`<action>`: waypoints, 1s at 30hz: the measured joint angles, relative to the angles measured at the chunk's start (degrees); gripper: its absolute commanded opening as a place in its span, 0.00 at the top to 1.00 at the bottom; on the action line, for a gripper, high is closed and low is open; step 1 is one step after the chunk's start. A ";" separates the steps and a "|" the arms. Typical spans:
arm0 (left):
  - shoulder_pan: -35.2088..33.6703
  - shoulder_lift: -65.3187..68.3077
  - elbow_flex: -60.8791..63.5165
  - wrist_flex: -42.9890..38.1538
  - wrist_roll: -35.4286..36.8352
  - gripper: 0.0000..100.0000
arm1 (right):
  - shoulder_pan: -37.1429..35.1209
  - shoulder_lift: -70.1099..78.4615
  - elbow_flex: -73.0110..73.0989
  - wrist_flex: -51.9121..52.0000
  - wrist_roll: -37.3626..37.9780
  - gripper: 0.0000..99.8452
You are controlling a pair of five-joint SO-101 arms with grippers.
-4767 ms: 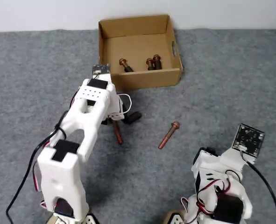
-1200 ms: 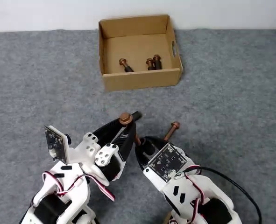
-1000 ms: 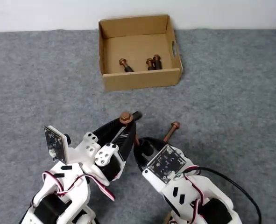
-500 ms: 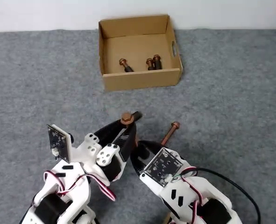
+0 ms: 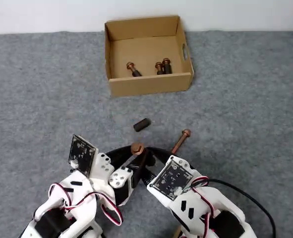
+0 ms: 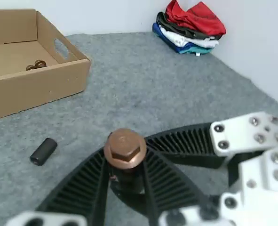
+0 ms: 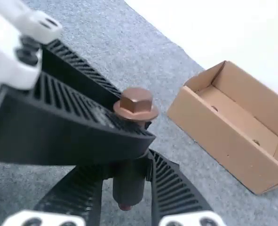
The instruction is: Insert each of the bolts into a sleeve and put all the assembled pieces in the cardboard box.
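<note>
A copper bolt [image 5: 137,148] stands upright near the table's front, with my left gripper [image 5: 135,154] shut on it just under the head [image 6: 124,148]. My right gripper [image 7: 128,188] is shut on a black sleeve [image 7: 129,179] around the bolt's shank, and the copper tip pokes out below. The two grippers cross at the bolt. A second black sleeve [image 5: 142,124] lies loose on the carpet beyond them. Another bolt [image 5: 179,142] lies to its right. The cardboard box [image 5: 150,84] at the back holds three assembled pieces [image 5: 162,66].
Grey carpet [image 5: 245,109] covers the table. A pile of folded clothes [image 6: 190,21] lies far off by the wall. Open carpet lies between the grippers and the box [image 6: 44,84].
My left gripper has drawn back toward the table's front with the bolt. The loose sleeve, earlier right beside the bolt head, now lies apart from the arms.
</note>
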 measured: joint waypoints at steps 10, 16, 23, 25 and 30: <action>-0.26 -0.18 -1.85 6.59 -0.70 0.74 | 0.00 0.00 0.09 0.09 0.53 0.99; -0.18 -0.09 -5.89 9.14 -0.70 0.75 | 1.49 -0.09 -0.09 0.00 0.44 0.99; -5.71 0.00 -10.73 9.67 -2.64 0.99 | 13.27 -0.09 0.00 0.00 -0.62 0.99; -9.76 0.00 -10.90 8.18 -3.87 0.98 | 17.23 -0.09 0.00 1.23 -3.43 0.99; -20.40 0.00 -10.73 2.55 -5.63 1.00 | 28.66 -0.09 0.00 10.20 -13.01 0.99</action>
